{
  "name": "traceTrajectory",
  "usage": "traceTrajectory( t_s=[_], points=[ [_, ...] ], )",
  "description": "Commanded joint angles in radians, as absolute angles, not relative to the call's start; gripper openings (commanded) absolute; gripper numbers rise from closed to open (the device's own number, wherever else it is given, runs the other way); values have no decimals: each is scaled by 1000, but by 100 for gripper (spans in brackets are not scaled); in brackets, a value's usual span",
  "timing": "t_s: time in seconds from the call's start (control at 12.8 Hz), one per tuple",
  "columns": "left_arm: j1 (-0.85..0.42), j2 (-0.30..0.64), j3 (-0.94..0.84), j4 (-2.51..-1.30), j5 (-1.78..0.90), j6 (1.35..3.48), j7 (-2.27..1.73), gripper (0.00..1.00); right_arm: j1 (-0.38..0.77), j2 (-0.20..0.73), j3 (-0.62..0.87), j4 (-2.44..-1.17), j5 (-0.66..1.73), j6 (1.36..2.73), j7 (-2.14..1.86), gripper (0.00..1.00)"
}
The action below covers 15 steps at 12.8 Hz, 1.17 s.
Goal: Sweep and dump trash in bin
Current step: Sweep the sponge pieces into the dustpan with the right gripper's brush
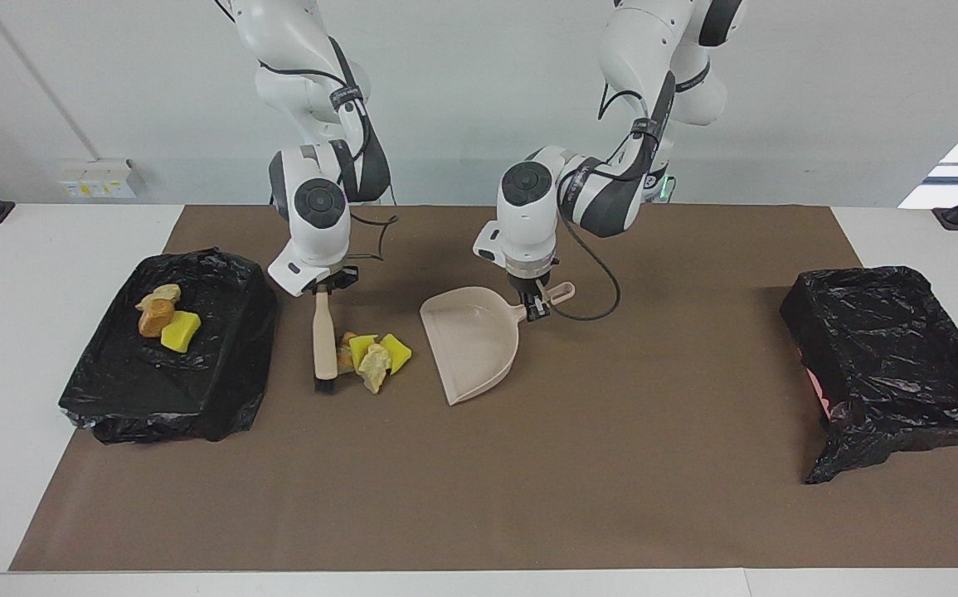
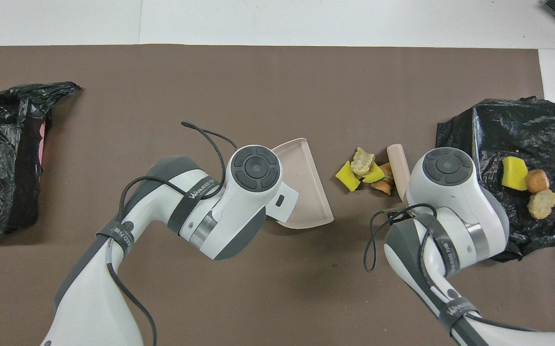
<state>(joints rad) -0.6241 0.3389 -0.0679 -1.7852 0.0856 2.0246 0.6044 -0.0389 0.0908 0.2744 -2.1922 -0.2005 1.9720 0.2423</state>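
Note:
My right gripper [image 1: 323,288] is shut on the beige handle of a brush [image 1: 324,336]. Its black bristles [image 1: 325,383] touch the mat beside a pile of several trash lumps [image 1: 372,356], yellow, beige and orange-brown. The pile also shows in the overhead view [image 2: 366,173], next to the brush handle [image 2: 398,166]. My left gripper [image 1: 535,305] is shut on the handle of a beige dustpan [image 1: 470,340], whose open mouth faces the pile a short gap away. Three more trash lumps [image 1: 167,319] lie in a black-lined bin [image 1: 221,390] at the right arm's end.
A second black-lined bin [image 1: 893,356] stands at the left arm's end of the brown mat [image 1: 528,497]. A black cable [image 1: 595,282] loops from the left wrist. In the overhead view the arms' wrists hide both grippers.

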Motion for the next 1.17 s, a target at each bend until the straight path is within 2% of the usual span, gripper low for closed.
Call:
traceTrajectory(
  t_s=[0.0,0.23,0.39,0.7,0.94,1.09],
  points=[
    [-643,288,-54,-1870,106,2042,617,0,1,129,282,-2181,-128,1999,294,0],
    [-643,281,-54,-1896,106,2089,618,0,90,130,284,-2171,94,2008,296,0],
    [-641,281,-54,-1898,106,2098,617,0,115,132,282,-2154,254,2011,296,0],
    [-635,284,-54,-1899,106,2121,618,0,130,144,284,-2100,427,1988,275,0],
    [-630,285,-54,-1901,106,2141,620,0,97,117,279,-2036,526,1828,175,0],
    [-624,288,-54,-1901,106,2148,626,0,36,94,276,-2004,616,1708,62,0]
  ],
)
